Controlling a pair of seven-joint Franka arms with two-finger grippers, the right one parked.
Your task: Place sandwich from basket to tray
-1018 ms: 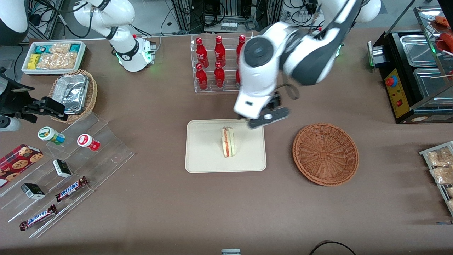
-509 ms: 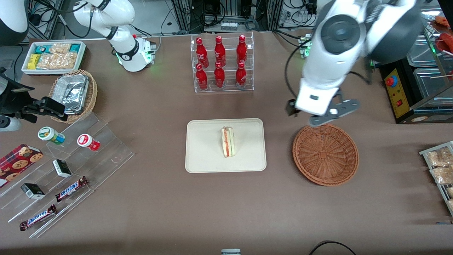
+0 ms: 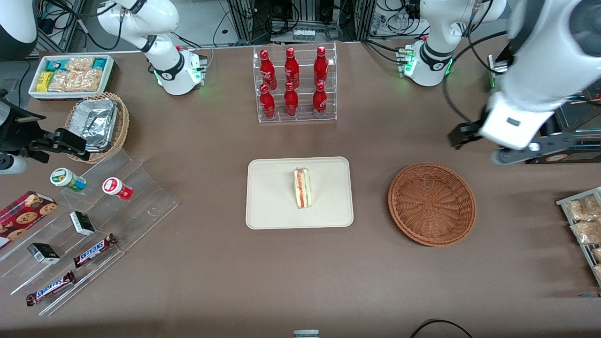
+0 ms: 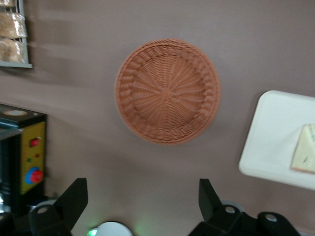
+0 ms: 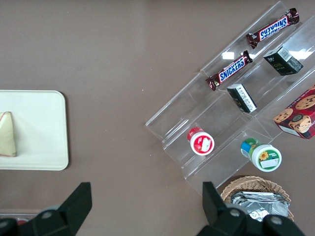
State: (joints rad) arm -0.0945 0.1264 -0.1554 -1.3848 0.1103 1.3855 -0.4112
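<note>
Now sandwich [image 3: 302, 188] mid-tray [image 3: 267, 206], basket [image 3: 432, 204] beside, gripper [image 4: 142, 201] wide open, empty, high above table edge.

We are reading "SNICKERS" in blue letters on two brown candy bars [image 5: 229, 72] [image 5: 273, 28] lying on the clear stepped display stand [image 5: 197, 123]. We are finding no other legible text; the gripper [image 4: 142, 206], fingers apart, is hovering above the table near the basket [image 4: 167, 91].

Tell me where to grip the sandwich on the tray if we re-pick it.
Come from above and close on the two flat bread faces of the sandwich: it stands on the tray, striped cut edge showing, sides clear. The gripper, open, hangs over the table beside the basket.
</note>
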